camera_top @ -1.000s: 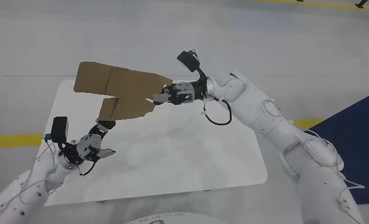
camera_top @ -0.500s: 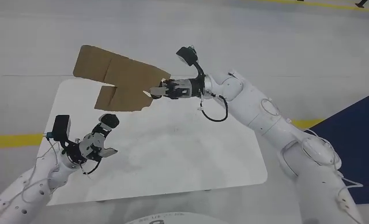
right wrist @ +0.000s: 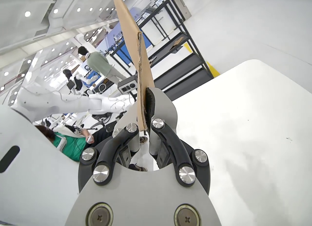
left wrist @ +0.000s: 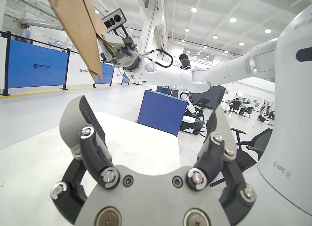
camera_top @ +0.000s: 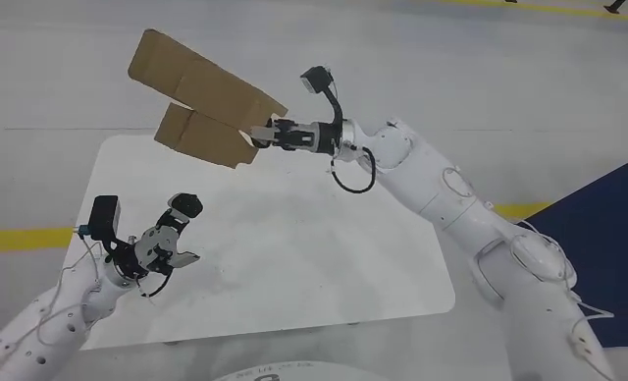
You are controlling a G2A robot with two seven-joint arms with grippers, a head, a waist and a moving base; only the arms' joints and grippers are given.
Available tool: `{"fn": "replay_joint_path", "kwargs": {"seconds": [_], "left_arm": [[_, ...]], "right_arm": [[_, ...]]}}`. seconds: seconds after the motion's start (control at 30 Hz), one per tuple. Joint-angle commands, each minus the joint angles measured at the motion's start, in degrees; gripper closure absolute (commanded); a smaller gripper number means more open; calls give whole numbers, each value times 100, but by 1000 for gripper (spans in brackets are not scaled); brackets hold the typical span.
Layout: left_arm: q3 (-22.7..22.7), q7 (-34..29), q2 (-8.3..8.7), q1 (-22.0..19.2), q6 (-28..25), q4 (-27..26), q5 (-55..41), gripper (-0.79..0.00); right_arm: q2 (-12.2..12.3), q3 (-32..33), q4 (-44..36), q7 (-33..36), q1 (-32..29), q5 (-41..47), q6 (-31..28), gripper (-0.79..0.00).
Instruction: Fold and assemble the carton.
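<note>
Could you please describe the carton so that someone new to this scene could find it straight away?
Start at the white table and look above its far left corner. There the right claw pinches one edge of the carton, held clear of the tabletop. It is the only brown thing there: a flattened cardboard sheet with flaps.

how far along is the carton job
Done: the carton is off the table, clamped at one edge by the right gripper. In hand: it is held in the air, flat; the left gripper is open and empty. Left: all folding and assembly.
</note>
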Motion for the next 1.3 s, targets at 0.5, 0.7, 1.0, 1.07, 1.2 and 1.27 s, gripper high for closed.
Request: {"fn": "replay_joint_path", "kwargs": {"seconds": [0.5, 0.7, 1.0, 1.07, 1.2, 1.27], "left_arm": [[491, -1634, -242, -695, 0, 662, -2270, -785], [585, -1807, -400, -938, 1, 980, -2646, -696], [421, -1634, -574, -938, 16, 1128, -2483, -215], [367, -1605, -600, -920, 0, 1161, -2421, -139], [225, -1515, -642, -870, 70, 1179, -2144, -43], [166, -1472, -662, -836, 79, 1184, -2063, -15]], "right_arm": [[-502, -36, 348, 337, 97, -323, 360, 0], [-635, -111, 166, 365, 52, -691, 854, 0], [-788, -35, 224, 659, 15, -714, 874, 0], [-805, 17, 262, 725, 7, -692, 852, 0], [-834, 113, 300, 826, -29, -693, 809, 0], [-847, 158, 309, 859, -51, -708, 805, 0]]}}
